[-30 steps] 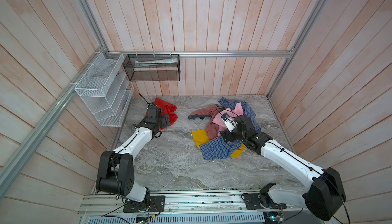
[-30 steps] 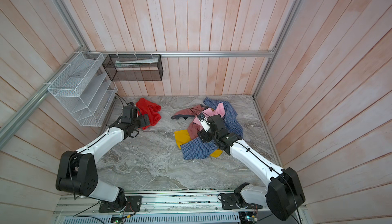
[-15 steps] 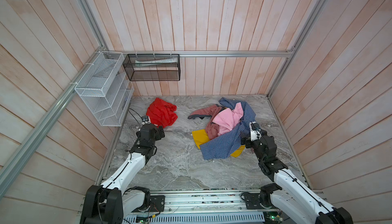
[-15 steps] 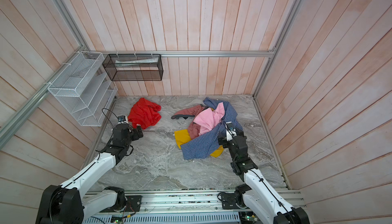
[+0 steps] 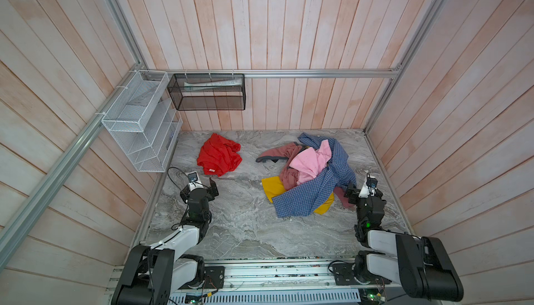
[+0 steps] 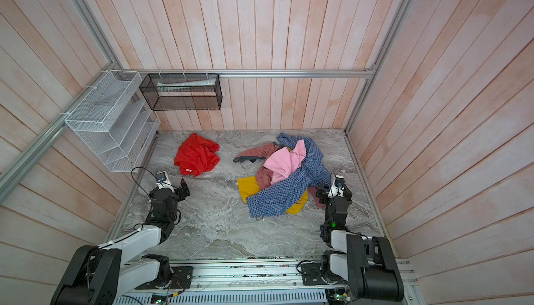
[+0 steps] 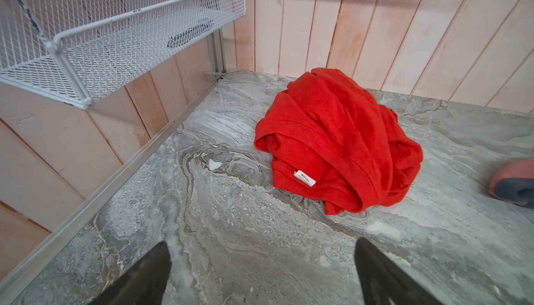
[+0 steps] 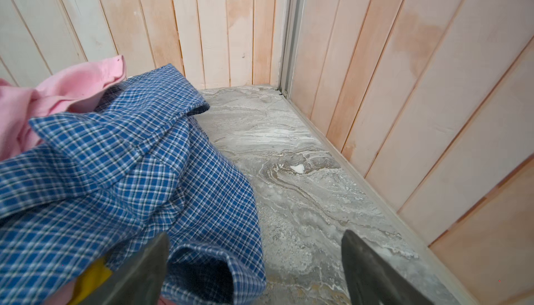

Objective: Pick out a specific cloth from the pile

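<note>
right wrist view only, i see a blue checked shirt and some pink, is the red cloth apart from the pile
Observer: Yes, the red cloth lies alone on the table, left of the pile in both top views, not touching it.
Operator: is the left tool holding it
Observer: No, the left tool is open and empty, short of the cloth.
Operator: anything near it
Observer: A white wire rack hangs on the wall near it.

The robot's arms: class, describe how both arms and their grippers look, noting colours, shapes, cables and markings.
Both arms join white tubular links with bulky black joint housings. The left arm has a thin black cable looping by its wrist; the right arm shows a small green light. The left gripper and right gripper have dark, wedge-shaped fingers. No printed markings are legible.
</note>
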Available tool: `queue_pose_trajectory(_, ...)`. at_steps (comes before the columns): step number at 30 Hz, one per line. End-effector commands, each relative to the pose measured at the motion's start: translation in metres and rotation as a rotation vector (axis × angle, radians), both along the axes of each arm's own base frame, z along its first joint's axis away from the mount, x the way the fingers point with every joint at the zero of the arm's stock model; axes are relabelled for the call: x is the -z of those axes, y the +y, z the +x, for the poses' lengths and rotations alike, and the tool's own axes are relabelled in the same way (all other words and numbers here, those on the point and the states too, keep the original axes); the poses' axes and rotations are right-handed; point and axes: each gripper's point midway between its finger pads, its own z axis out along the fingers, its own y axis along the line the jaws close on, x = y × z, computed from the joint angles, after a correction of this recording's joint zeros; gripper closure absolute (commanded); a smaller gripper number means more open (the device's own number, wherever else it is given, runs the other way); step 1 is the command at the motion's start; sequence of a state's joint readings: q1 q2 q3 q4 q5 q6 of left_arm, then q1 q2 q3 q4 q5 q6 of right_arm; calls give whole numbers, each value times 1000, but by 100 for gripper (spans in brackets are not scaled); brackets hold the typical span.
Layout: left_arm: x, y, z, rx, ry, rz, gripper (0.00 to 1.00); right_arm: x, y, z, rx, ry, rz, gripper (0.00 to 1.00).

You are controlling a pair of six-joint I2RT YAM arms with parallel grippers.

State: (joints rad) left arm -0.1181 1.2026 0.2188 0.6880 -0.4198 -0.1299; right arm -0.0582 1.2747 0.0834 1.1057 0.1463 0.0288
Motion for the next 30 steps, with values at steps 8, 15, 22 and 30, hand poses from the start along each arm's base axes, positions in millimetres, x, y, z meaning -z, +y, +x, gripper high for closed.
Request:
queue_pose_trajectory(8,-31,-2,20,110,-237,31,0,-15,16,34,-99,-119,34,6)
queue_pose_trajectory(15,-7,-11,48,172,-138,40,0,-3,15,46,-83,-24,33,2)
queue_pose_trajectory(22,-9,-8,47,155,-142,30,0,-4,14,47,-80,-25,34,2)
queue_pose_trajectory(30,-8,-9,47,160,-139,33,0,-4,15,47,-81,-23,33,2)
